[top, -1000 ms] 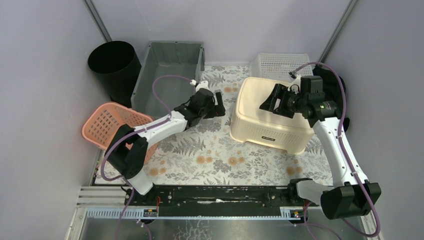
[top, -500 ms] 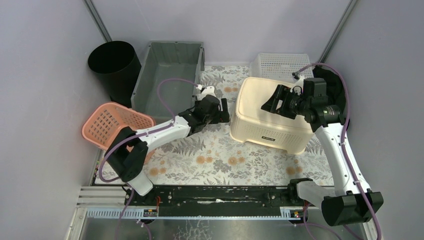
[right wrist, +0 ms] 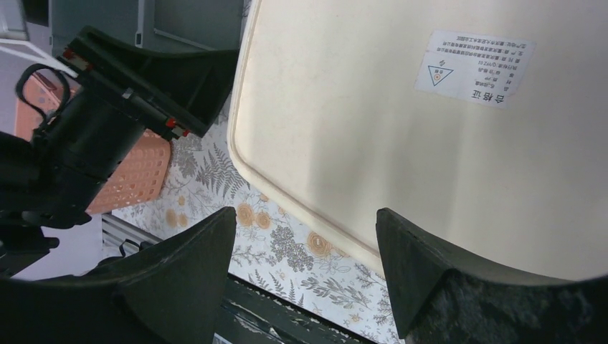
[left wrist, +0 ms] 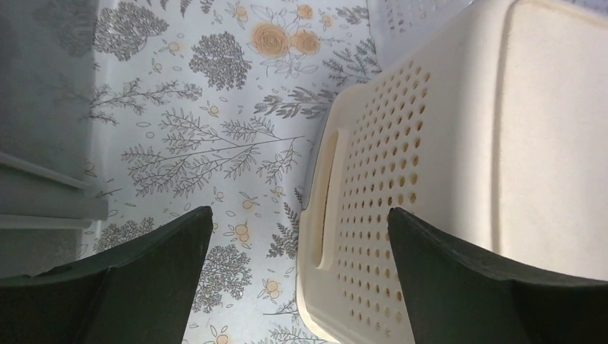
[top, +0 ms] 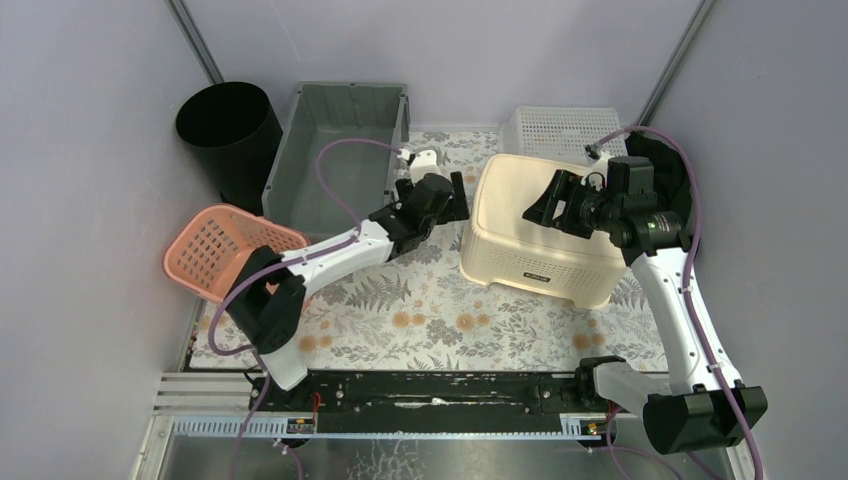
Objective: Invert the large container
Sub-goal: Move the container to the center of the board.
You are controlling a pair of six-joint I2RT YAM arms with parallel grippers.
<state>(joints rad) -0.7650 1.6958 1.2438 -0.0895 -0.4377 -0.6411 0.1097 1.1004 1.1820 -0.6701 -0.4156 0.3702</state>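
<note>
The large cream container (top: 540, 225) lies bottom-up on the floral mat, its flat base facing up and its perforated sides down. In the left wrist view its holed left wall and handle slot (left wrist: 373, 215) show. In the right wrist view its base with a white label (right wrist: 430, 115) fills much of the frame. My left gripper (top: 452, 196) is open and empty, just left of the container's left wall. My right gripper (top: 545, 205) is open and empty, hovering above the container's base.
A grey bin (top: 340, 150) stands at the back left, a black round bin (top: 230, 130) beside it. A pink basket (top: 225, 250) lies tilted at the left. A white mesh basket (top: 560, 130) sits behind the cream container. The black rail (top: 430, 390) runs along the front.
My left gripper has moved right and toward the back, closer to the container's left wall. My right gripper has barely shifted above the base.
</note>
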